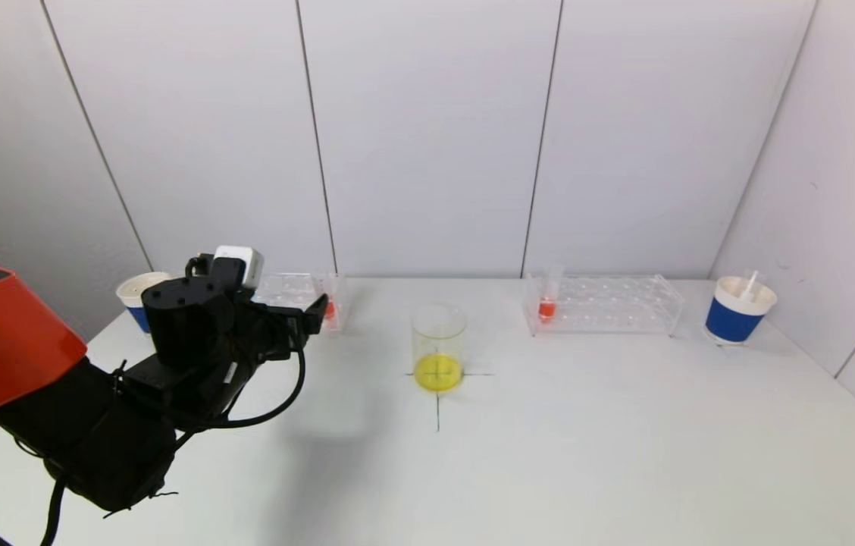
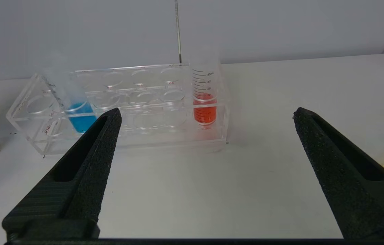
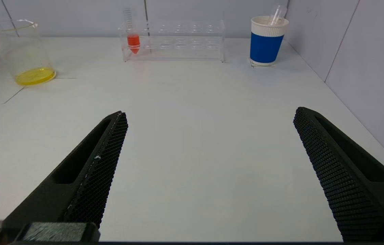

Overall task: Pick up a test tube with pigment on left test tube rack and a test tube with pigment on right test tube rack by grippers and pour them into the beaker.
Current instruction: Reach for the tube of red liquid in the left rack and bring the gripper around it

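Note:
The left clear rack holds a test tube with orange pigment at its end nearest the beaker and a tube with blue pigment at its other end. My left gripper is open, a short way in front of the rack, with the orange tube between the finger lines. In the head view the left gripper hides most of that rack. The beaker holds yellow liquid at table centre. The right rack holds one orange tube. My right gripper is open, over the table's front right part, out of the head view.
A blue-and-white paper cup stands left of the left rack. Another paper cup with a pipette in it stands right of the right rack. A black cross is marked on the table under the beaker. Walls close in the back and right.

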`<act>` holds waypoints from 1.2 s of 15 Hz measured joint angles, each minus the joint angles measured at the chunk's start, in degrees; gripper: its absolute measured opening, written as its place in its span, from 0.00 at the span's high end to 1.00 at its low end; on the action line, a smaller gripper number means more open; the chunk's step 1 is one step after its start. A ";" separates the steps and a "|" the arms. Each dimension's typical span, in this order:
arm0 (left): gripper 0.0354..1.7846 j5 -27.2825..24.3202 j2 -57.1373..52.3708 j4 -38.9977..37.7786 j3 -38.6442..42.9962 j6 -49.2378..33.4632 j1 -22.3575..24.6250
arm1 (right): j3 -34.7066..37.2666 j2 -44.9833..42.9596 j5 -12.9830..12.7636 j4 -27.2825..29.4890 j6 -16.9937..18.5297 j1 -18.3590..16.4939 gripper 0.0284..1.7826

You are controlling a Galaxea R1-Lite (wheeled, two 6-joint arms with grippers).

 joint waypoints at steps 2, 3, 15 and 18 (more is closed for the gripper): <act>0.01 0.41 2.58 -0.06 -1.85 0.10 0.00 | 0.00 0.00 -0.02 0.00 0.00 0.00 0.01; 0.01 0.91 3.50 -0.09 -2.65 0.13 0.00 | 0.00 0.00 0.00 0.00 0.00 0.00 0.01; 0.01 2.78 14.56 -0.15 -13.53 0.16 0.12 | 0.00 0.00 0.00 0.00 -0.02 0.00 0.01; 0.01 2.90 15.71 -0.13 -14.69 0.16 0.20 | 0.00 0.00 0.00 0.00 -0.02 0.00 0.01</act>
